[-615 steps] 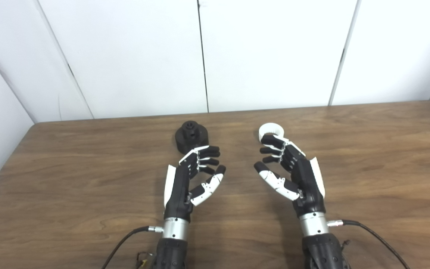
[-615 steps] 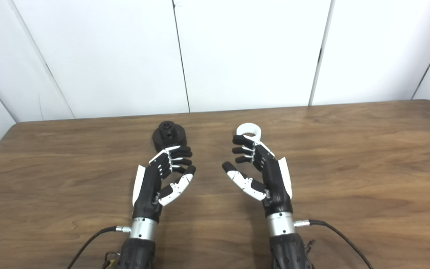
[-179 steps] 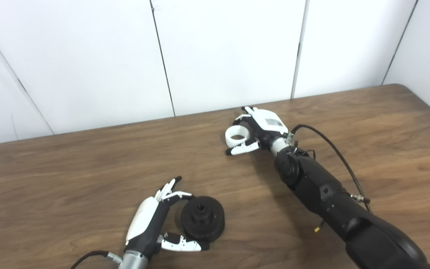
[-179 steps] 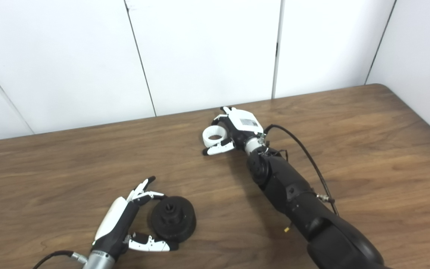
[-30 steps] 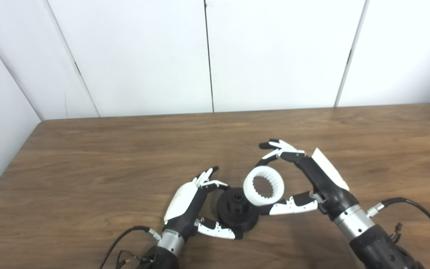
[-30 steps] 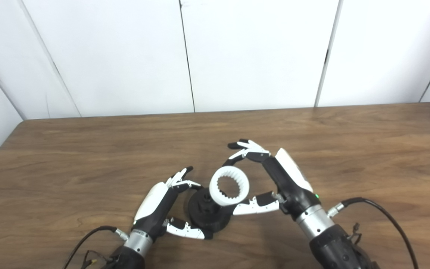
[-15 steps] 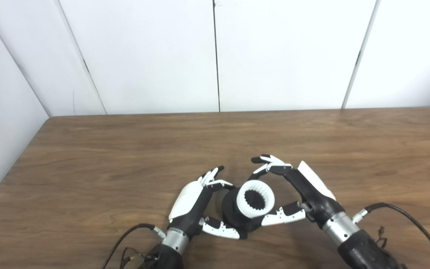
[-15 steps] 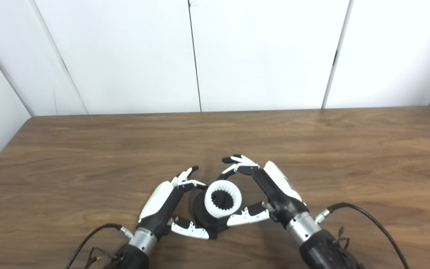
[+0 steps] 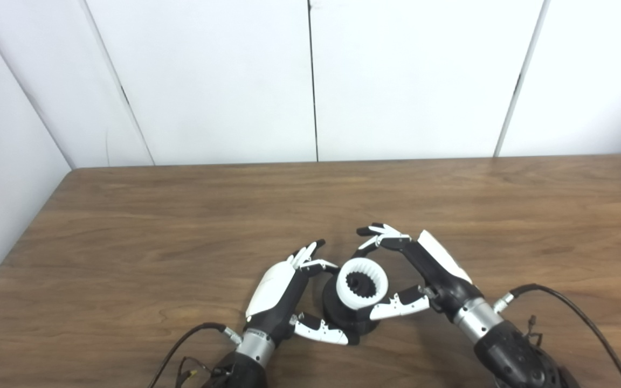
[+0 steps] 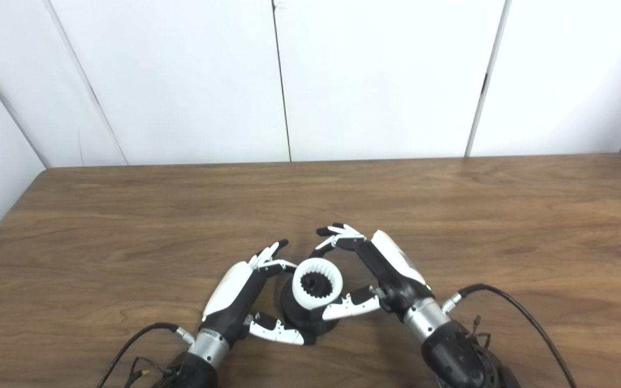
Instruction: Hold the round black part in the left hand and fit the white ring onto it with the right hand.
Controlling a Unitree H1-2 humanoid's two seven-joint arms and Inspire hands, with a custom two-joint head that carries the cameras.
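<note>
The round black part point(image 9: 343, 319) stands on the wooden table point(image 9: 127, 226) near its front edge. My left hand point(image 9: 274, 295) cups it from the left, fingers behind it and thumb in front, both touching it. The white toothed ring point(image 9: 363, 284) is held just above the black part, not yet seated around its raised black centre. My right hand point(image 9: 426, 269) comes in from the right and holds the ring, thumb at its near right rim and fingers arched over its far side. In the right eye view the ring point(image 10: 318, 290) is likewise held above the part point(image 10: 302, 318).
White wall panels point(image 9: 310, 81) rise behind the table's far edge. The table's left edge point(image 9: 25, 237) runs diagonally at the left. A black cable point(image 9: 569, 302) trails from my right wrist, and another cable point(image 9: 192, 334) from my left wrist.
My right hand has moved left and down with the ring, from above the black part's right side to nearer over its centre. The left hand has kept its hold.
</note>
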